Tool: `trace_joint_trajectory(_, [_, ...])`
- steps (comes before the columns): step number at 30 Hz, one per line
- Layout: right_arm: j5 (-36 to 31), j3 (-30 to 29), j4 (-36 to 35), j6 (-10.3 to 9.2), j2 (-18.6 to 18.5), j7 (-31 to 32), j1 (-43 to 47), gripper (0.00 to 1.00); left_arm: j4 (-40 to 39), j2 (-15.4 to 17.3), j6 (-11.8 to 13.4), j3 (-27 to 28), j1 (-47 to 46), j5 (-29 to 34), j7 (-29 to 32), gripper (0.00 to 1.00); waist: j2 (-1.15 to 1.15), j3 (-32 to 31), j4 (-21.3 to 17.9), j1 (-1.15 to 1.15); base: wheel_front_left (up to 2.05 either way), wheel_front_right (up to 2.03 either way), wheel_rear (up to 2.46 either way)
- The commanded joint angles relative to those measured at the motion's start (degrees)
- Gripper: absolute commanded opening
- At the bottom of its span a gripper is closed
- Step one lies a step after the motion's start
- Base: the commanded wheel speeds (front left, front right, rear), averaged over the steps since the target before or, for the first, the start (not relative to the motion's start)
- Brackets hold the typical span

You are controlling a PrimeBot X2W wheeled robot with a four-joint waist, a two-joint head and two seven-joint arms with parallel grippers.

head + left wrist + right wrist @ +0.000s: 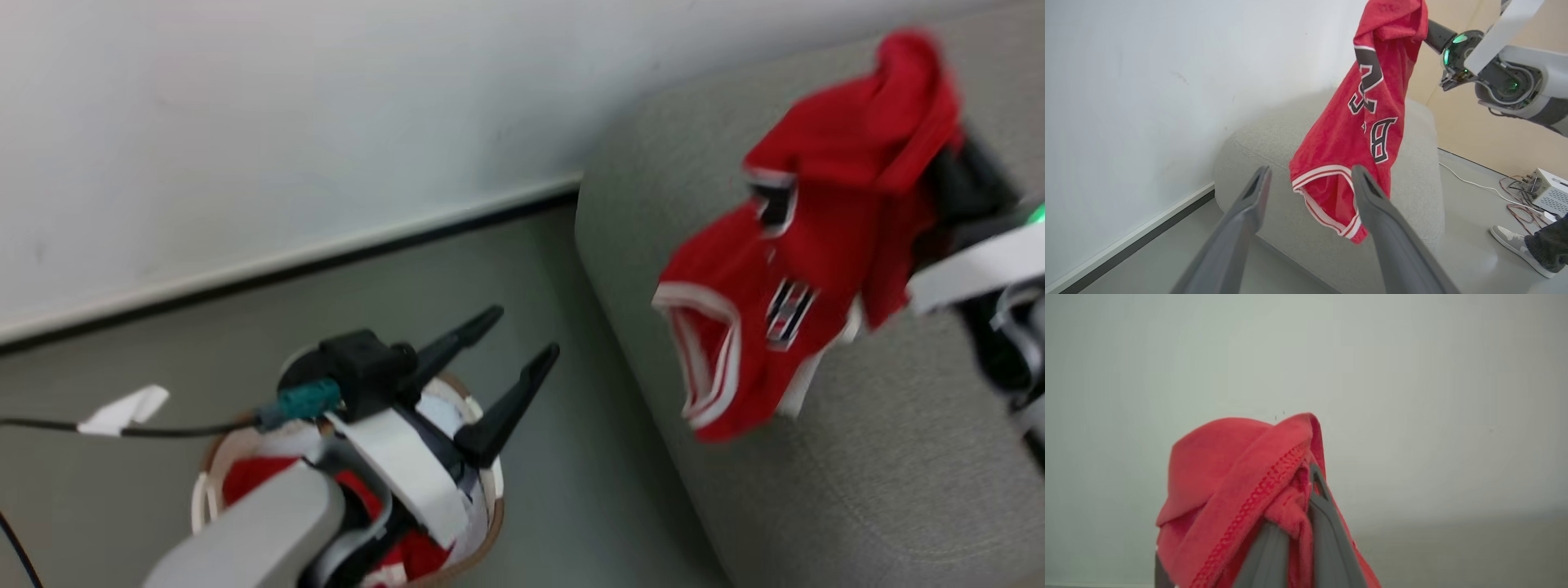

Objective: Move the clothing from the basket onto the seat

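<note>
A red jersey (784, 269) with white trim and black lettering hangs in the air over the grey seat (857, 457). My right gripper (1298, 498) is shut on a bunched fold at its top. The left wrist view has the jersey (1363, 134) dangling above the seat (1274, 143), its hem just clear of the cushion. My left gripper (526, 331) is open and holds nothing, hovering above the cream basket (208, 474). More red clothing (253, 478) lies inside the basket, partly hidden by my left arm.
A white wall with a dark baseboard runs behind the seat and the basket. A black cable with a white tag (122, 412) runs through the air to my left gripper's wrist. A person's shoe (1515, 241) and a white box with wires (1549, 192) are beyond the seat.
</note>
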Motion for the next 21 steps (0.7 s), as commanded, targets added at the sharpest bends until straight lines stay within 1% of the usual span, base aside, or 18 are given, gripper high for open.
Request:
trace_joint_trajectory(1, [-1.2,-2.7,0.9,-0.14,-0.1,-0.2,-3.0,0.0,-0.6,0.9,-0.4,0.4,-1.9,0.6,0.5,1.0,0.0,8.3,3.1,-0.01,0.0,0.0,0.0])
trace_joint_trajectory(4, [-4.0,-8.1,3.5,-0.14,-0.5,-0.2,-8.8,0.0,-1.6,2.0,-1.3,1.2,-5.1,1.6,1.2,1.0,0.0,13.3,4.7,-0.01,0.0,0.0,0.0])
trace_joint_trajectory(8, [-7.6,-15.4,7.2,-0.14,-2.9,1.6,-17.9,0.0,-2.7,2.6,-1.9,2.0,-9.2,3.0,1.8,1.0,0.0,19.1,7.0,-0.01,0.0,0.0,0.0])
trace_joint_trajectory(12, [-11.9,-22.8,10.4,-0.14,-5.6,3.5,-25.0,0.0,-3.2,2.1,-2.4,2.4,-12.0,3.8,1.5,1.0,0.0,22.3,9.0,-0.01,0.0,0.0,0.0])
trace_joint_trajectory(14, [-14.5,-26.4,11.6,-0.14,-7.5,4.8,-28.1,0.0,-3.7,1.8,-2.6,2.6,-13.2,4.0,1.4,1.0,0.0,23.6,9.8,-0.01,0.0,0.0,0.0])
trace_joint_trajectory(17, [-19.2,-30.4,13.7,-0.14,-10.3,7.4,-30.8,0.0,-4.5,1.5,-2.5,2.9,-14.4,4.3,1.5,1.0,0.0,25.6,10.8,-0.01,0.0,0.0,0.0])
trace_joint_trajectory(20, [-24.3,-34.4,16.2,-0.14,-11.6,9.7,-31.8,0.0,-5.4,1.8,-2.2,3.3,-15.1,4.2,1.6,1.0,0.0,27.9,11.6,-0.01,0.0,0.0,0.0])
trace_joint_trajectory(21, [-26.0,-35.9,17.5,-0.14,-11.5,10.4,-31.5,0.0,-5.7,1.9,-2.1,3.5,-15.2,4.0,1.6,1.0,0.0,28.6,11.8,-0.01,0.0,0.0,0.0])
